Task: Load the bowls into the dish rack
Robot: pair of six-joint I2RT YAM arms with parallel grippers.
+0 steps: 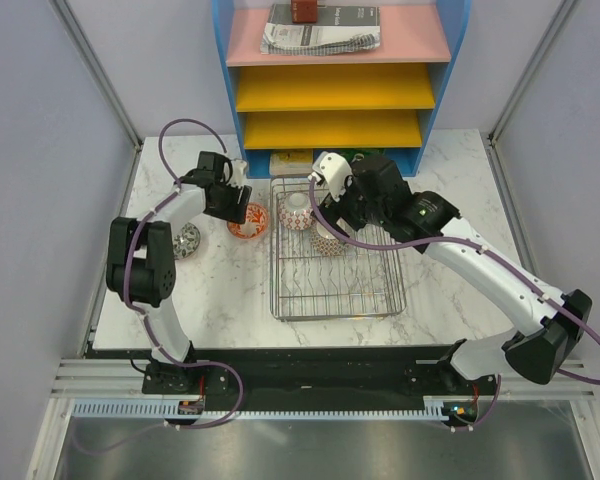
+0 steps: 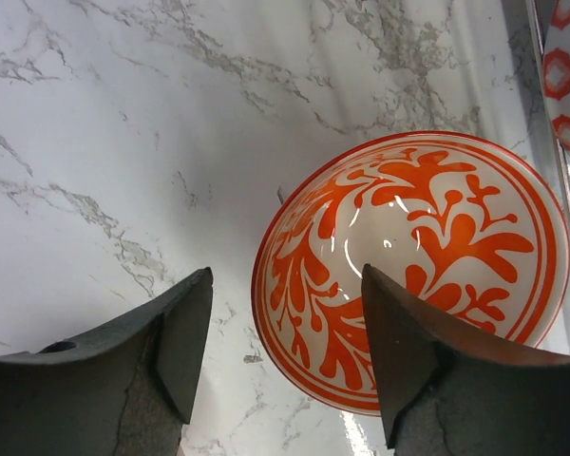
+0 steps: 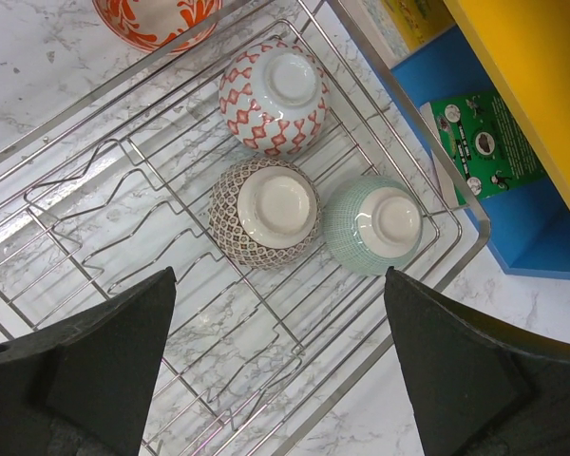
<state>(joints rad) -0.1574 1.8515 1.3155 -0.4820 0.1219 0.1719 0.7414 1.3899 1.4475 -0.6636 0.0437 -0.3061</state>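
A red-orange patterned bowl (image 2: 427,228) stands upright on the marble just left of the dish rack (image 1: 337,315). My left gripper (image 2: 287,275) is open and straddles its near rim, with one finger (image 2: 408,351) over the inside and the other over the table. In the top view that left gripper (image 1: 235,200) is at the red-orange bowl (image 1: 248,221). A dark-patterned bowl (image 1: 188,241) sits further left, partly behind the arm. Upside down in the rack lie three bowls: white with red bands (image 3: 273,95), grey-brown (image 3: 264,214) and pale green (image 3: 373,223). My right gripper (image 3: 280,275) hangs open above the rack, holding nothing.
A blue-framed shelf unit (image 1: 335,100) with yellow and pink trays stands right behind the rack; a green packet (image 3: 484,142) lies on its lowest level. The rack's near half (image 1: 335,285) holds only wire dividers. Grey walls close in both sides.
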